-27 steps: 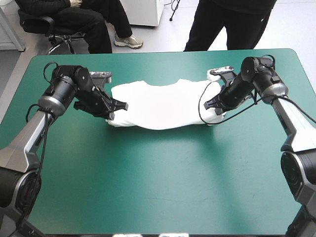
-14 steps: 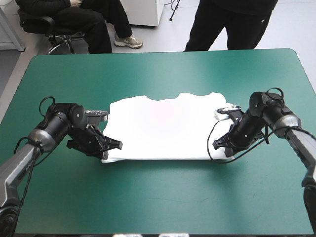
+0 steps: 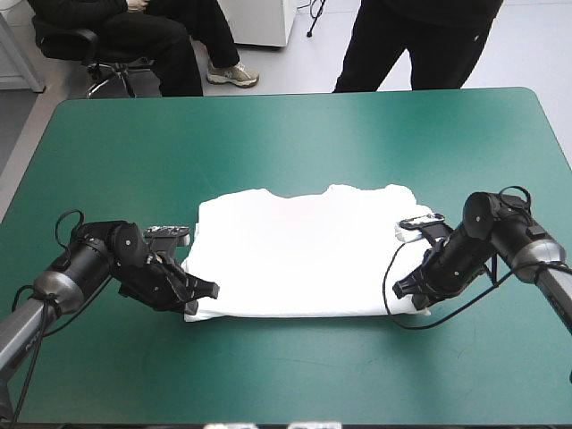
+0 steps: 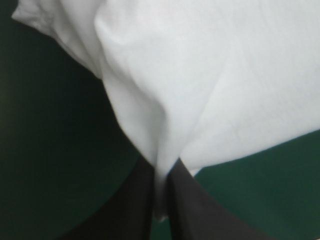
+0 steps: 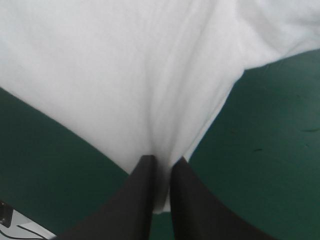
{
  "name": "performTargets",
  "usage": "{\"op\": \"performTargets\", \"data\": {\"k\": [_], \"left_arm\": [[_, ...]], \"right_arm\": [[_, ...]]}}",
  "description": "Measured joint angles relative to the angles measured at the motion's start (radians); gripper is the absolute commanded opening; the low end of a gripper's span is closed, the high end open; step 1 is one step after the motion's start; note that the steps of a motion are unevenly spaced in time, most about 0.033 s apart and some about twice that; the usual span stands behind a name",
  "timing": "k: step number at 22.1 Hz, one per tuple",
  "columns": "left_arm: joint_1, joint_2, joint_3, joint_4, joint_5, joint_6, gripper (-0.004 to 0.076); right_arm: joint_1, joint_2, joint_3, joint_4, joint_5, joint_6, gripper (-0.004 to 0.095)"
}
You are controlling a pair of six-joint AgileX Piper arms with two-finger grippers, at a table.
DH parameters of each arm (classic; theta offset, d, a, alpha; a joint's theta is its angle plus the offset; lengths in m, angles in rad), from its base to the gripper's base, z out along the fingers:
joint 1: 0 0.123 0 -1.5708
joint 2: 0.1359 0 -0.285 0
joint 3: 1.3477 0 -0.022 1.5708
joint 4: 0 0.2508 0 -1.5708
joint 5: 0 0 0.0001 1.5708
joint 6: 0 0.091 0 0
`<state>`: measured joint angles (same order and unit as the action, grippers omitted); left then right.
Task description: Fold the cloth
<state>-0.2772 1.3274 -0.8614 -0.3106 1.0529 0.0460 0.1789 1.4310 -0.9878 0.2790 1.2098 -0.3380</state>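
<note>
The white T-shirt (image 3: 299, 250) lies spread as a wide rectangle in the middle of the teal-green table, collar side toward the far edge. My left gripper (image 3: 200, 296) pinches its near left corner, low over the cover. My right gripper (image 3: 407, 291) pinches the near right corner. In the left wrist view the black fingers (image 4: 137, 210) are all but shut, with the T-shirt (image 4: 200, 75) bunched between them. The right wrist view shows the same: fingers (image 5: 187, 205) nearly together, with the white T-shirt (image 5: 130, 75) fanning out ahead.
Bare teal-green cover (image 3: 295, 375) runs between the T-shirt's near edge and the table's front edge. More open cover (image 3: 295, 134) lies beyond the collar toward the far edge.
Both grippers have drawn the T-shirt's near edge toward the table's front and lowered it. The cloth went from a narrow bunched band to a flat, wider rectangle.
</note>
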Motion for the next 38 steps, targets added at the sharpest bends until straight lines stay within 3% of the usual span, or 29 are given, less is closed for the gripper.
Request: {"op": "performTargets", "data": {"k": [1, 2, 4, 8, 12, 19, 31, 34, 38], "left_arm": [[0.000, 0.000, 0.000, 0.000, 0.002, 0.010, 0.0271], [0.000, 0.000, 0.000, 0.000, 0.007, 0.011, 0.0354], [0.000, 0.000, 0.000, 0.000, 0.030, 0.016, 0.0419], [0.000, -0.040, -0.067, 0.034, 0.108, 0.014, 0.0421], [0.000, -0.114, -0.275, 0.092, 0.135, -0.012, 0.0421], [0.000, -0.143, -0.545, 0.157, 0.163, -0.028, 0.0421], [0.000, -0.146, -0.601, 0.161, 0.178, -0.039, 0.0421], [0.000, -0.146, -0.601, 0.165, 0.179, -0.046, 0.0421], [0.000, -0.146, -0.601, 0.165, 0.179, -0.056, 0.0421]], "right_arm": [[0.000, 0.000, 0.000, 0.000, 0.000, -0.001, 0.0410], [0.000, 0.000, 0.000, 0.000, 0.000, -0.003, 0.0523], [0.000, 0.000, -0.015, -0.004, 0.002, -0.004, 0.0576], [0.000, 0.000, -0.154, -0.057, 0.007, 0.019, 0.0567], [0.000, 0.000, -0.311, -0.160, -0.010, 0.094, 0.0568], [0.000, 0.008, -0.358, -0.279, -0.132, 0.192, 0.0568], [-0.009, 0.305, -0.358, -0.348, -0.189, 0.233, 0.0567], [-0.039, 0.362, -0.358, -0.335, -0.204, 0.235, 0.0510], [-0.068, 0.396, -0.359, -0.288, -0.213, 0.210, 0.0257]]}}
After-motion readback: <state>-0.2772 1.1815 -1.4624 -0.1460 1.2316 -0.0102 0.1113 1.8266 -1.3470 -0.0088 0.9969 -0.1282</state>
